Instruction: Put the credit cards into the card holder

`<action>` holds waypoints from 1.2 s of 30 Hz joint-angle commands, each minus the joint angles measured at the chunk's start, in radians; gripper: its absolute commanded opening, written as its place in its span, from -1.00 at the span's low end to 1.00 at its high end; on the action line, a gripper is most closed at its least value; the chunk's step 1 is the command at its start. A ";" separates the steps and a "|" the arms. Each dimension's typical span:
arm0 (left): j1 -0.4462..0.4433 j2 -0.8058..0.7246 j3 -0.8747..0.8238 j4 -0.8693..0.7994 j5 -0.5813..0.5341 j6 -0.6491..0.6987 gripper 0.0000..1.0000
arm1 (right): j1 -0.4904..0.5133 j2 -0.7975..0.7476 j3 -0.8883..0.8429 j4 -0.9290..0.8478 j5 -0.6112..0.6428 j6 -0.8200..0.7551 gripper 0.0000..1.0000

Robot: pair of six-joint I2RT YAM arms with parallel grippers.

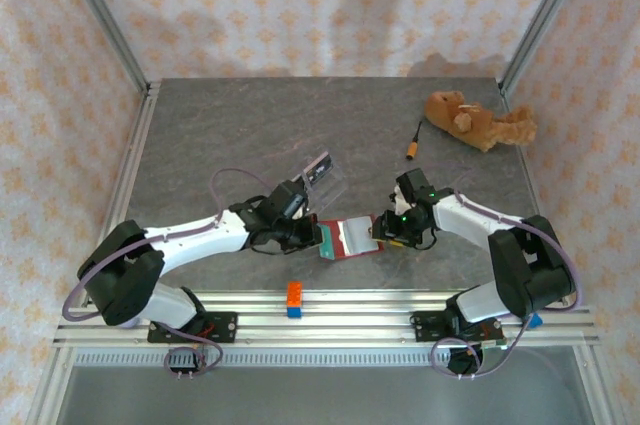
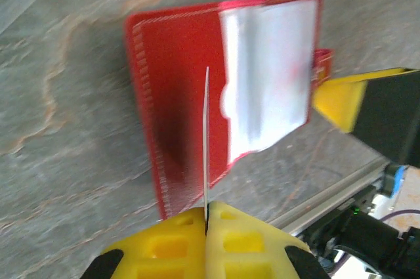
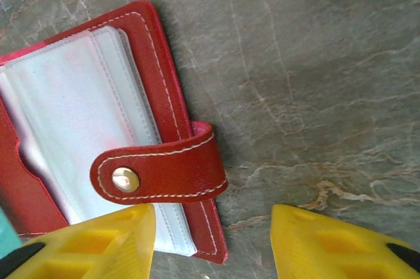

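**Now a credit card (image 2: 206,141) hangs over the card holder (image 1: 350,238)**

The red card holder lies open on the grey worktop (image 1: 300,125), near the middle of the front edge. Its snap tab (image 3: 157,171) folds over the pale inside. The left hand (image 2: 206,216) is pressed together on the thin credit card, which stands on its edge above the red side. The right hand (image 3: 213,226) is half open at the tab end and grips nothing.

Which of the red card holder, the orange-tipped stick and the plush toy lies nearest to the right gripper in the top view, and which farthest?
1. red card holder, at the fingertips of the right gripper, on its left.
2. orange-tipped stick, farther back on the table.
3. plush toy, far right corner.
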 commanded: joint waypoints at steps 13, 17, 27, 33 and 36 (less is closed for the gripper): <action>-0.010 -0.192 -0.106 -0.069 -0.128 -0.045 -1.00 | 0.052 -0.102 0.018 -0.018 -0.013 -0.002 -0.06; 0.012 -0.275 -0.017 -0.250 -0.187 0.034 -1.00 | 0.091 -0.187 0.084 -0.052 0.122 -0.031 0.09; 0.174 -0.474 0.337 -0.787 -0.523 0.316 -1.00 | 0.397 -0.051 0.195 0.260 0.330 -0.049 0.42; 0.336 -0.538 0.376 -0.841 -0.528 0.393 -1.00 | 0.541 0.146 0.291 0.341 0.449 -0.092 0.26; 0.378 -0.544 0.355 -0.838 -0.483 0.408 -1.00 | 0.599 0.239 0.338 0.365 0.524 -0.128 0.29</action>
